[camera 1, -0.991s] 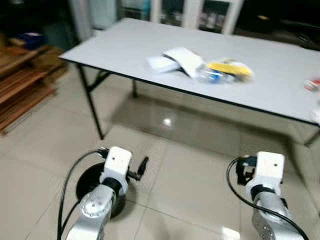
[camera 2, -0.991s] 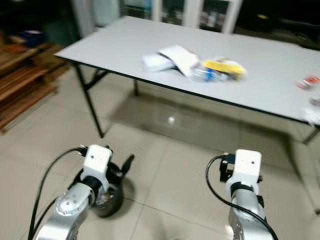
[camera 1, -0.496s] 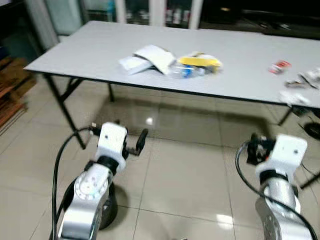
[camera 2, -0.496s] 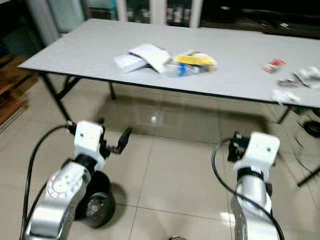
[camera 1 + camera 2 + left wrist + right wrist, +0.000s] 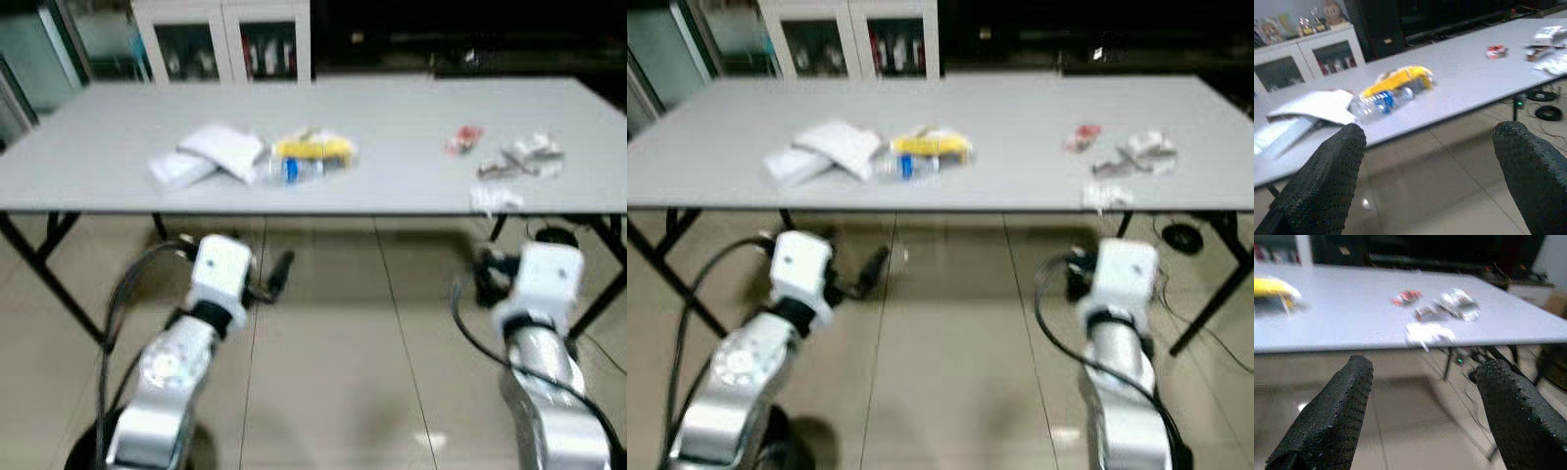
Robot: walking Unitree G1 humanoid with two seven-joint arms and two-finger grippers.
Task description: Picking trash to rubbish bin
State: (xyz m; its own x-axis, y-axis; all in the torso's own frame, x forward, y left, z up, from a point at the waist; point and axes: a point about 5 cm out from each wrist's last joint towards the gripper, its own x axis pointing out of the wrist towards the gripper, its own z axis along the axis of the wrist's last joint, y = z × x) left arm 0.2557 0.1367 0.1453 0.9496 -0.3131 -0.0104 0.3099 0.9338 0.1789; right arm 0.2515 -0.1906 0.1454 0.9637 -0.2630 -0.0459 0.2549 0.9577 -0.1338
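Observation:
A long grey table (image 5: 392, 122) stands square in front of me. On it lie white papers (image 5: 208, 154), a clear bottle with a blue label (image 5: 292, 169), a yellow wrapper (image 5: 315, 148), a small red wrapper (image 5: 463, 139), crumpled silver wrappers (image 5: 524, 157) and a white scrap (image 5: 495, 199) at the near edge. My left gripper (image 5: 1430, 147) and right gripper (image 5: 1425, 377) are both open and empty, held low in front of the table's edge, short of it. A dark round bin (image 5: 83, 458) peeks out behind my left arm on the floor.
A white cabinet with glass doors (image 5: 220, 39) stands behind the table. Black folding legs (image 5: 39, 250) hold up the table on the left and right. Cables (image 5: 554, 235) lie on the floor under the right end. Beige tiles lie between me and the table.
The camera has swung right and nearer, so the table now sits straight ahead. The bin has slid to the lower left edge. Both grippers stay open.

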